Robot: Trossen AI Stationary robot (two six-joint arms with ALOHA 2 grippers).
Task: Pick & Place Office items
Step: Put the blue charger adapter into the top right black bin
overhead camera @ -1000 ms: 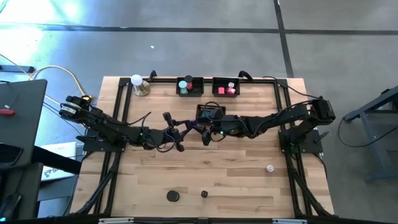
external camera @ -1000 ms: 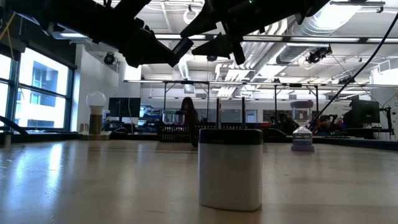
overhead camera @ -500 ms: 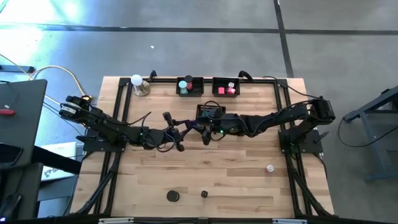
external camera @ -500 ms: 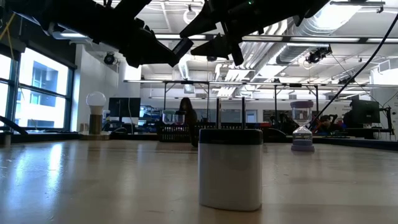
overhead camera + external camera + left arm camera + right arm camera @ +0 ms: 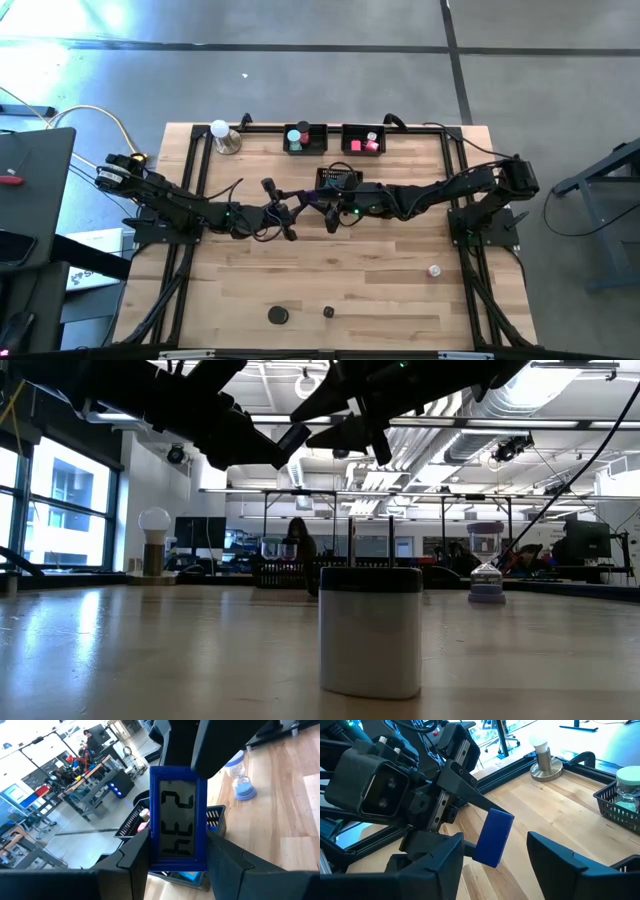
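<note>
Left wrist view: dark blue block with a digit display [image 5: 178, 825], a small clock or timer by the look, clamped between left end effector [image 5: 178, 865] fingers, held off the table. Right wrist view shows same blue block [image 5: 493, 838] from its plain back, pinched in the left arm's fingers, hanging above bare wood.

High view: left end effector [image 5: 287, 217] mid-table, facing right end effector [image 5: 332, 214], the two close together just near of a black mesh tray [image 5: 338, 180]. Right end effector fingers half open and closing, the block between them.

Step judged: carry or handover of the block, mid-air. Next move likely calls for lining the block over a tray, or passing it across to the closing right fingers, without clipping the other arm.

Other items on table: black disc [image 5: 278, 315] and small dark piece [image 5: 328, 312] at near edge, small light piece [image 5: 434, 270] near right; far trays [image 5: 305, 139] already hold teal and red pieces.

Low view: white cylinder with dark top [image 5: 370, 630] fills foreground; held block not identifiable among the arms overhead. Tray contents small, but colours plain in high view.
</note>
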